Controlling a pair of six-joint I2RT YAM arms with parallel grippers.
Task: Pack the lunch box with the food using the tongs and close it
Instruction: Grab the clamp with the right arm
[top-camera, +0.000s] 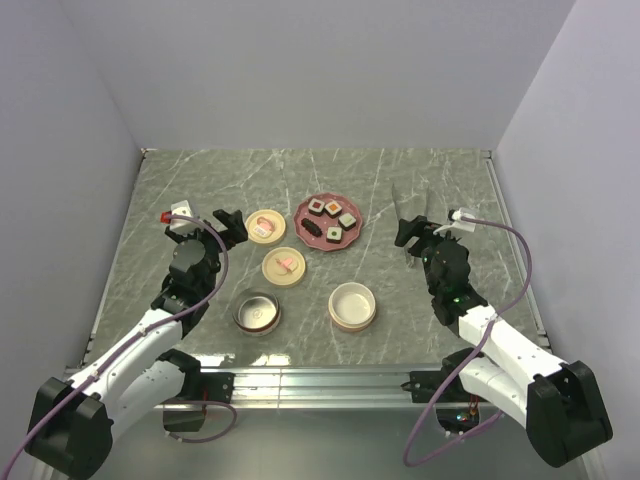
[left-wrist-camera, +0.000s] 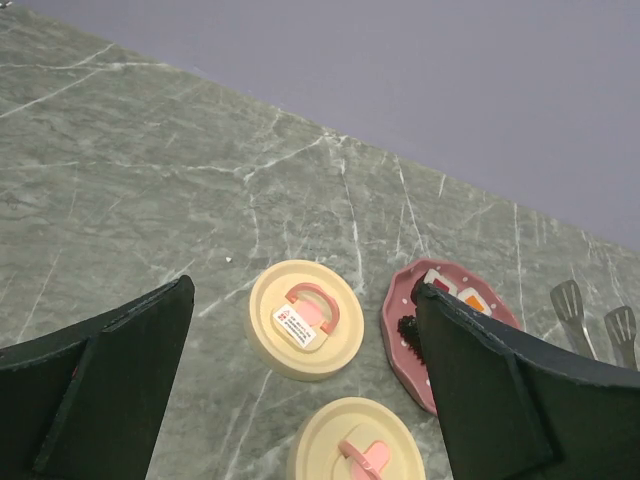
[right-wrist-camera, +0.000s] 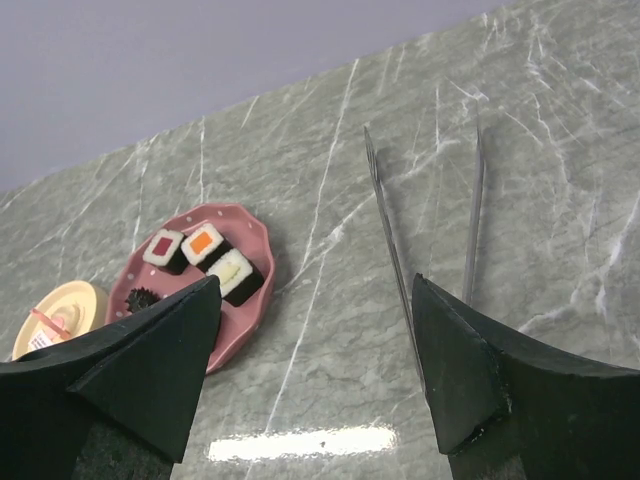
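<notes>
On a grey-green, white-veined marble table (top-camera: 200, 190), we see the slim grey metal tongs (right-wrist-camera: 385, 215) lying flat. Their two straight arms fan apart toward flat spatula tips, to the right of a scalloped pink plate (top-camera: 322, 244) with pale dots. The plate carries the sushi cubes (right-wrist-camera: 205, 243), dark-sided with red, orange and pale green tops, and a ruffled all-dark piece (right-wrist-camera: 140, 298). The right gripper (right-wrist-camera: 315, 285) hangs well above the near end of the tongs, its matte black wedge fingers spread wide with nothing between them. Both tong arms run out of sight behind its right-hand finger, and it does not touch them. The left gripper (left-wrist-camera: 300, 290) is spread fully and empty above two glossy cream round lids (left-wrist-camera: 305, 320), each pink-marked on top. Nearer the arms stand a shiny steel round container (top-camera: 257, 311) and a cream round container (top-camera: 352, 305), both uncovered.
</notes>
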